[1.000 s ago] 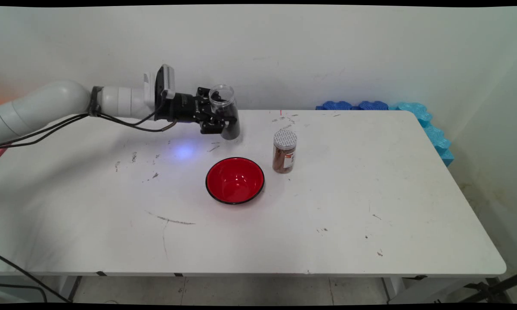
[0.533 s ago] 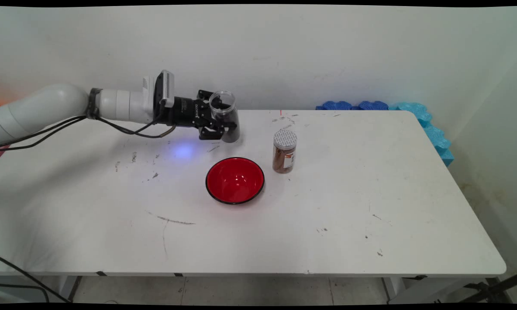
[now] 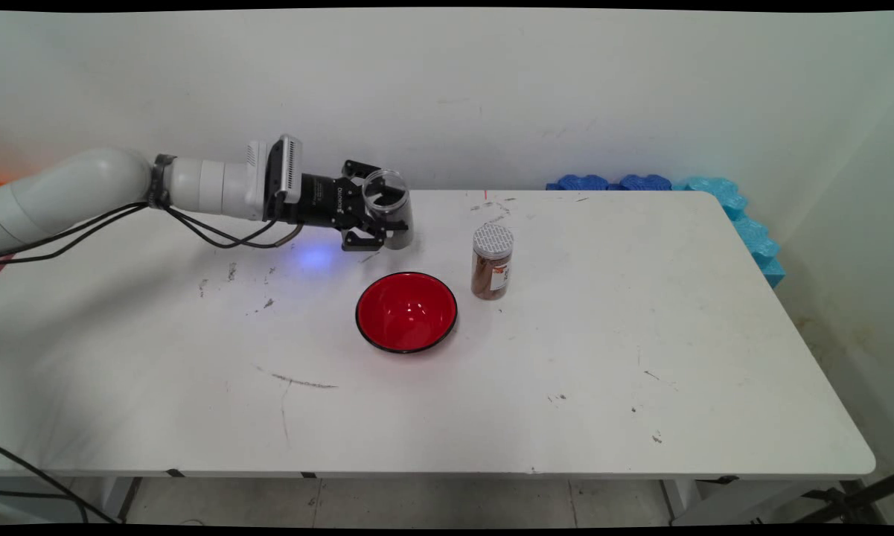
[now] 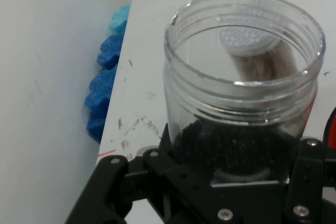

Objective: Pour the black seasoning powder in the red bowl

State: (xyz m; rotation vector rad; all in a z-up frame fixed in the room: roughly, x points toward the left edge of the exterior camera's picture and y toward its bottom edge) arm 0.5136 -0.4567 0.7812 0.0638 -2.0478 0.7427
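Your hand (image 3: 378, 216) is clamped on an open clear jar (image 3: 388, 207), lidless and holding a layer of small dark grains at its bottom; the hand view shows the fingers (image 4: 310, 182) pressed against the jar's lower body from both sides, with its threaded mouth (image 4: 244, 40) wide open above them. The jar hangs above the back of the desk (image 3: 640, 335), and its long axis is no longer plumb: the mouth leans a little toward the near side of the desk while the base stays toward the wall. The red bowl (image 3: 406, 311) sits on the desk at about 5 o'clock from the hand in the main view, near but apart from the jar, not directly under its mouth. A second jar with a white lid and brown contents (image 3: 491, 262) stands upright at about 4 o'clock from the hand and just beside the bowl at its 2 o'clock. Blue foam blocks (image 3: 714, 195) line the desk's far right corner. Compared with a second ago, the hand has dropped lower toward the desk and the jar has begun to tip; the bowl and the lidded jar have not shifted.
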